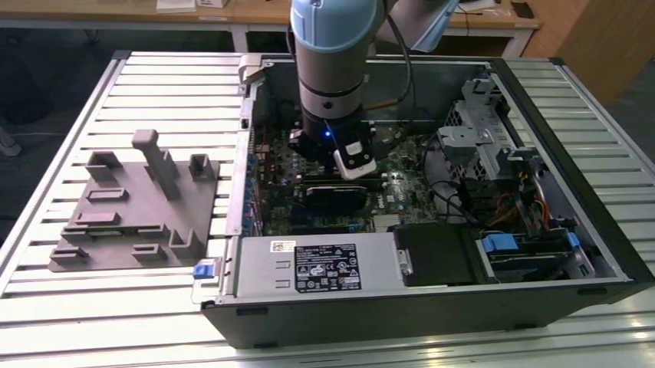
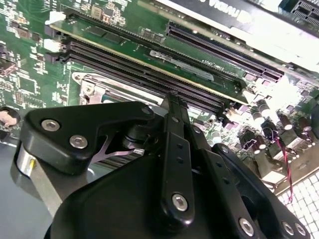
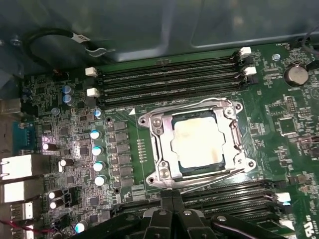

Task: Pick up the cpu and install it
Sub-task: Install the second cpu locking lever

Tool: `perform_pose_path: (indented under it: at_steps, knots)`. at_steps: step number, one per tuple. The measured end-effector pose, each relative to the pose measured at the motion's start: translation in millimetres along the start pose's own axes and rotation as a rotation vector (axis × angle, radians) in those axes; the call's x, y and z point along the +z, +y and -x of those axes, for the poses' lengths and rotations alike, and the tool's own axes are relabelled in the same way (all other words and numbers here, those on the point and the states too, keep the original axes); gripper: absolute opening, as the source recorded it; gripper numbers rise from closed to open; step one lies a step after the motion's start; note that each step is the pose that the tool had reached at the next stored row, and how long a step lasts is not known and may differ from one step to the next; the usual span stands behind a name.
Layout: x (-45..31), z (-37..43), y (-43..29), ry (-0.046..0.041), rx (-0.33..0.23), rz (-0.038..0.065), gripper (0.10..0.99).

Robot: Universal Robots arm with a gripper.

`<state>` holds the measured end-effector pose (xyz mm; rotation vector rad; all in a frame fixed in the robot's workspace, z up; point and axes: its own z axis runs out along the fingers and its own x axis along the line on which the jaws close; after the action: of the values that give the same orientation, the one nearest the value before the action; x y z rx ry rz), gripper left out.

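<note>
Filling the foreground of the second wrist view, the gripper [image 2: 172,102] is showing its two fingers pressed together with nothing between them, tips hanging just over the metal-framed socket [image 2: 94,87]. Across the first wrist view, the cpu [image 3: 197,144] is lying flat inside that socket, apart from the shut fingers, so the placing step looks done (seating, as I judge it). Seen from the exterior view, the arm [image 1: 327,61] is reaching down into the open computer case [image 1: 409,307] on the desk [image 1: 61,322]; any further move calls for keeping the tips clear of the frame.
</note>
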<state>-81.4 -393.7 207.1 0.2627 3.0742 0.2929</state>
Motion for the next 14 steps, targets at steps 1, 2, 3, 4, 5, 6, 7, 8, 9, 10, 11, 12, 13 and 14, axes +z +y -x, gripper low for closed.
perform_pose_path:
  at_steps: [1, 2, 3, 4, 5, 6, 7, 8, 9, 10, 11, 12, 13, 14]
  knots:
    - [0.8, -0.7, -0.4, 0.0003, 0.000, 0.002, 0.106]
    - [1.5, -1.4, -0.7, 0.0008, 0.000, 0.005, 0.106]
    - [2.2, -2.1, -1.1, 0.0014, 0.000, 0.008, 0.106]
    - [2.9, -2.8, -1.5, 0.0020, 0.001, 0.012, 0.106]
    - [3.6, -3.5, -1.9, 0.0028, 0.001, 0.016, 0.106]
    - [4.2, -3.9, -2.2, 0.0041, 0.001, 0.023, 0.106]
    - [4.9, -4.2, -2.7, 0.0052, 0.001, 0.030, 0.106]
    - [5.5, -4.5, -3.3, 0.0058, 0.001, 0.034, 0.106]
    - [6.0, -4.9, -3.8, 0.0062, 0.001, 0.036, 0.106]
    - [6.7, -5.5, -4.4, 0.0064, 0.002, 0.038, 0.106]
    - [7.2, -6.5, -4.9, 0.0067, 0.002, 0.040, 0.106]
    - [7.6, -7.5, -5.4, 0.0069, 0.002, 0.041, 0.106]
    - [8.0, -8.3, -5.7, 0.0073, 0.002, 0.043, 0.106]
    - [8.4, -8.7, -6.0, 0.0077, 0.002, 0.045, 0.106]
